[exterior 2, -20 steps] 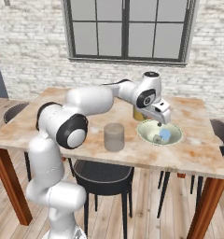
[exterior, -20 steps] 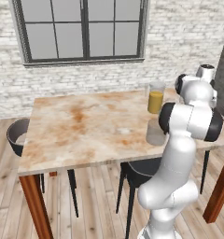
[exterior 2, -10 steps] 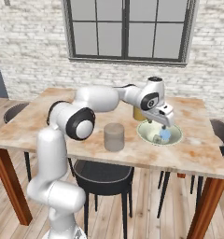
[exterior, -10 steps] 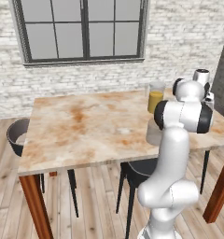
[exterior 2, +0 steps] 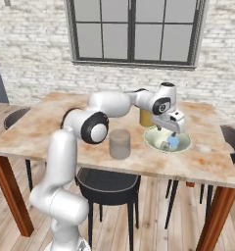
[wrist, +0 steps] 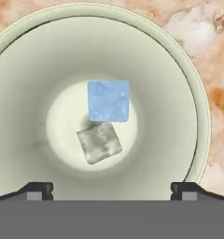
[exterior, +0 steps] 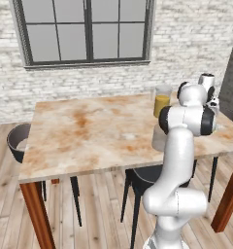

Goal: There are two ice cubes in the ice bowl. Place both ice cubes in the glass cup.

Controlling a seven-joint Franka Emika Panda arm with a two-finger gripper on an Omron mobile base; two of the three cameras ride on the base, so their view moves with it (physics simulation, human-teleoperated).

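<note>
Over ice bowl | tool wide, holding nothing | two ice cubes touching at bowl bottom

Two cubes are lying at the frame centre of my hand view, touching in the bowl: a blue cube above a greyer, tilted cube. The cup is standing upright left of the bowl.

White brick wall, window (dark-framed), plank floor.
</note>
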